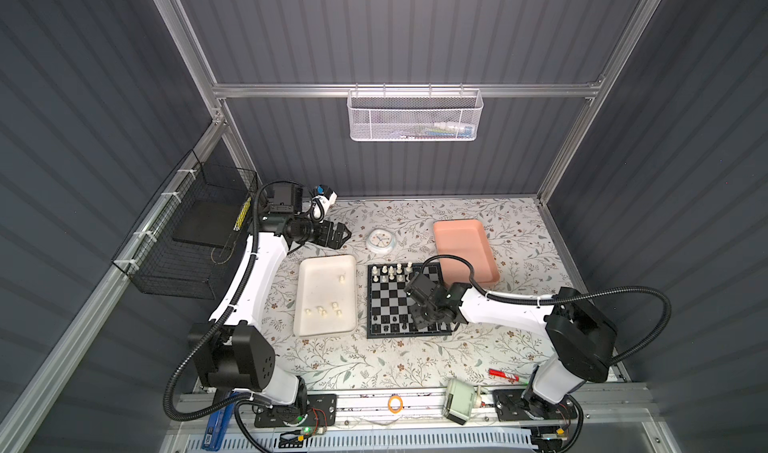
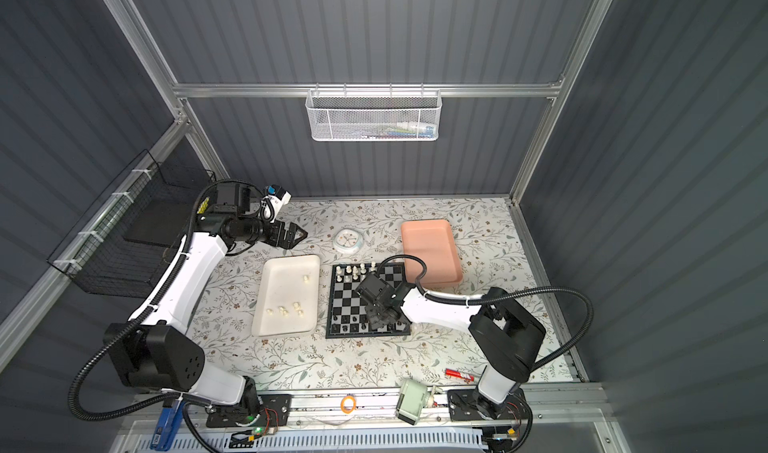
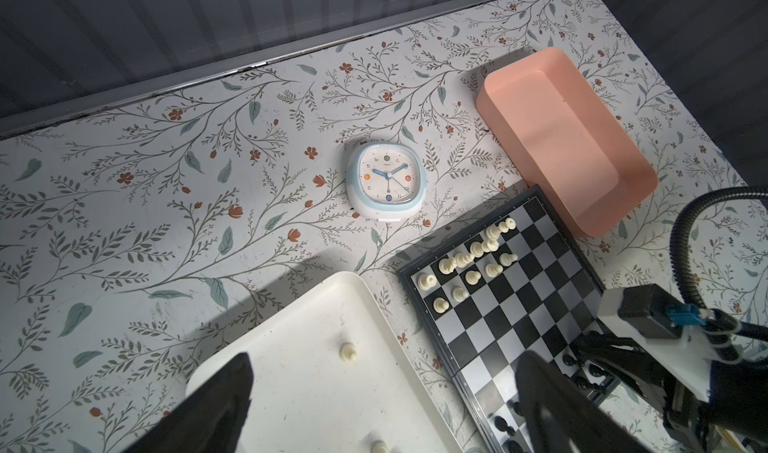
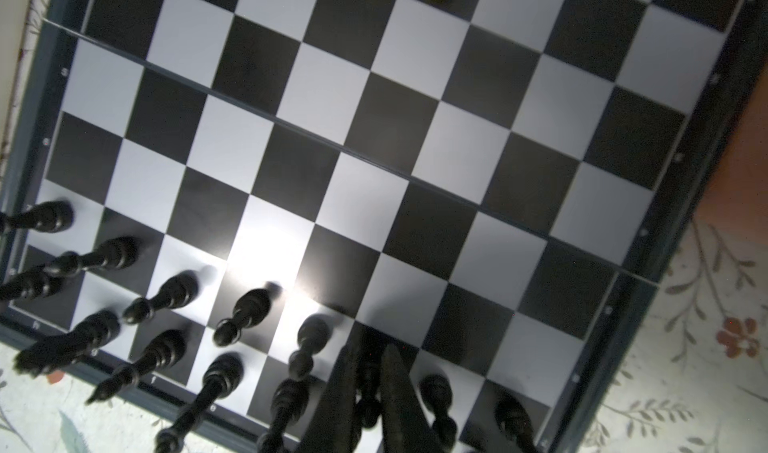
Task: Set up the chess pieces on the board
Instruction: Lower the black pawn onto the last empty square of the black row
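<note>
The board [image 1: 386,301] [image 2: 349,301] lies mid-table. Cream-white chess pieces [image 1: 390,272] [image 3: 473,255] stand in its two far rows, and black ones [image 1: 386,320] [image 4: 166,293] in its near rows. Several more white pieces [image 1: 322,310] lie in the white tray [image 1: 324,284] left of the board. My right gripper [image 1: 424,322] [image 4: 374,347] is low over the board's near right part, shut on a black piece [image 4: 368,388] that stands upright between its fingers. My left gripper [image 1: 347,235] [image 3: 384,363] hangs open and holds nothing, above the tray's far end.
An empty pink tray [image 1: 465,247] sits at the board's far right corner and a small clock [image 1: 381,240] behind the board. A red marker [image 1: 503,375], a pale green device [image 1: 459,401] and an orange ring [image 1: 395,403] lie at the front edge. A black wire basket [image 1: 187,239] hangs at left.
</note>
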Tool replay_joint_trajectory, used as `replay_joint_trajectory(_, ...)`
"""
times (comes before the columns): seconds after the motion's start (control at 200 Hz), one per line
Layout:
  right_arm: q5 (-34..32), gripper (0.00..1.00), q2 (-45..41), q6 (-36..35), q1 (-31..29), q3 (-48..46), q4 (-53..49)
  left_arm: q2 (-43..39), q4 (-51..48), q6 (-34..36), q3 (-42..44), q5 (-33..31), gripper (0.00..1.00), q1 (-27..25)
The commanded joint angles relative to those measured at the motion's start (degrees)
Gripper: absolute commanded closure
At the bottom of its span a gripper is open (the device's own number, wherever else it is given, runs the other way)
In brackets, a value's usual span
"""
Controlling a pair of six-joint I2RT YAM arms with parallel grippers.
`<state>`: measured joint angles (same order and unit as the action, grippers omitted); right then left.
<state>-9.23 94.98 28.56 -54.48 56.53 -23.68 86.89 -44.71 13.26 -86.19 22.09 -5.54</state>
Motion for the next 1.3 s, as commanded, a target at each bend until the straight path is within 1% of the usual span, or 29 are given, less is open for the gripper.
replay_joint_trajectory(0.0, -0.43, 0.84, 0.18, 1.04, -0.27, -0.96, -0.22, -0.82, -0.07, -0.51, -0.03, 0.11, 0.01, 0.25)
replay_joint_trajectory(0.525, -1.31, 0.79, -0.04, 0.48, -0.28, -0.28, -0.76, -0.62, -0.12, -0.64, -0.20, 0.15, 0.01, 0.26)
replay_joint_trajectory(1.296, -2.97, 0.74, -0.56, -1.49, -0.13, 3.50, -2.68, -0.58, -0.20, -0.34, -0.42, 0.11, 0.01, 0.29)
